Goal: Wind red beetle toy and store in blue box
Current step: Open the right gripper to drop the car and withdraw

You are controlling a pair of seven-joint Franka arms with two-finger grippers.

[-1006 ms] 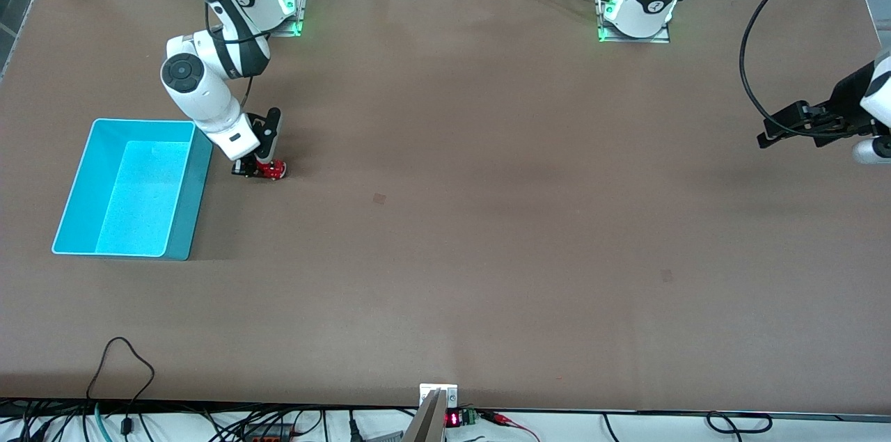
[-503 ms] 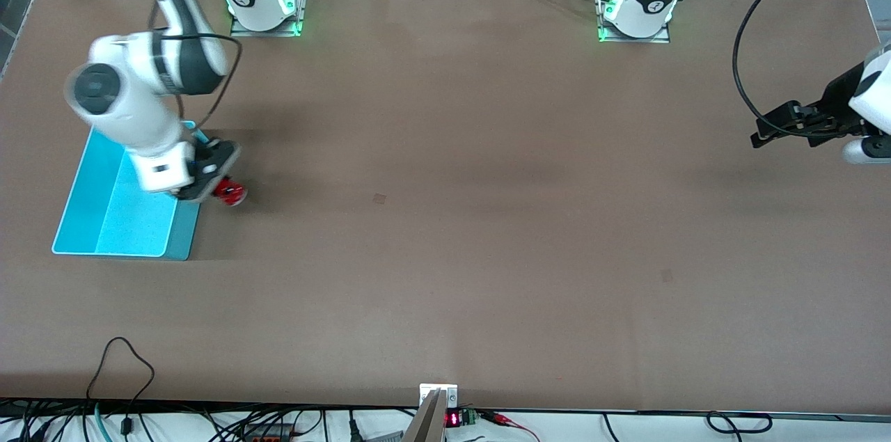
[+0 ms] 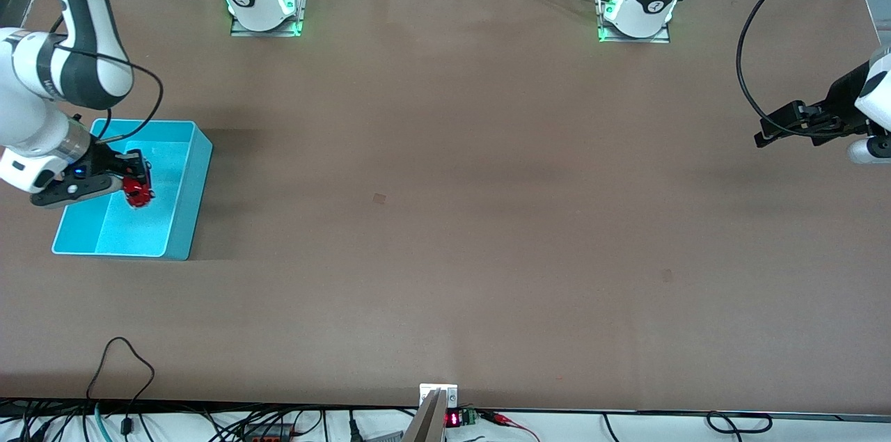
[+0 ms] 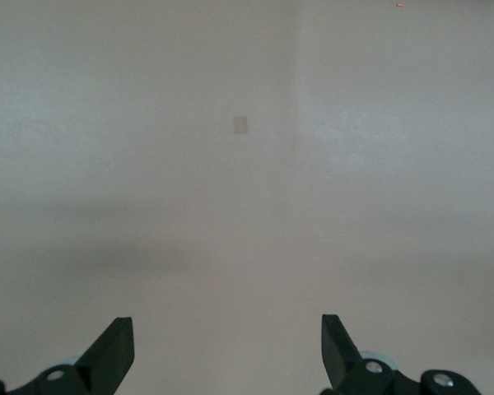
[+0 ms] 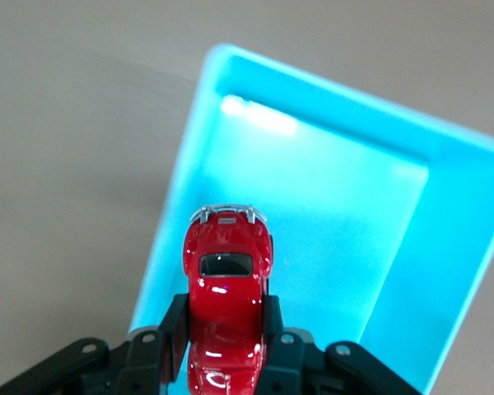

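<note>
My right gripper (image 3: 133, 181) is shut on the red beetle toy (image 3: 139, 192) and holds it in the air over the open blue box (image 3: 198, 170). In the right wrist view the glossy red beetle toy (image 5: 225, 280) sits clamped between the two black fingers (image 5: 174, 329), above the box's cyan floor (image 5: 329, 214). The blue box stands at the right arm's end of the table. My left gripper (image 3: 773, 132) is open and empty, held above bare table at the left arm's end; its fingertips (image 4: 115, 350) show wide apart in the left wrist view.
The brown table (image 3: 445, 219) spreads between the two arms. Cables (image 3: 125, 372) lie along the table edge nearest the front camera, and a small device with a red display (image 3: 452, 417) sits at the middle of that edge.
My right gripper lifted the red beetle toy off the table beside the box and carried it over the box. The left arm has barely moved.
</note>
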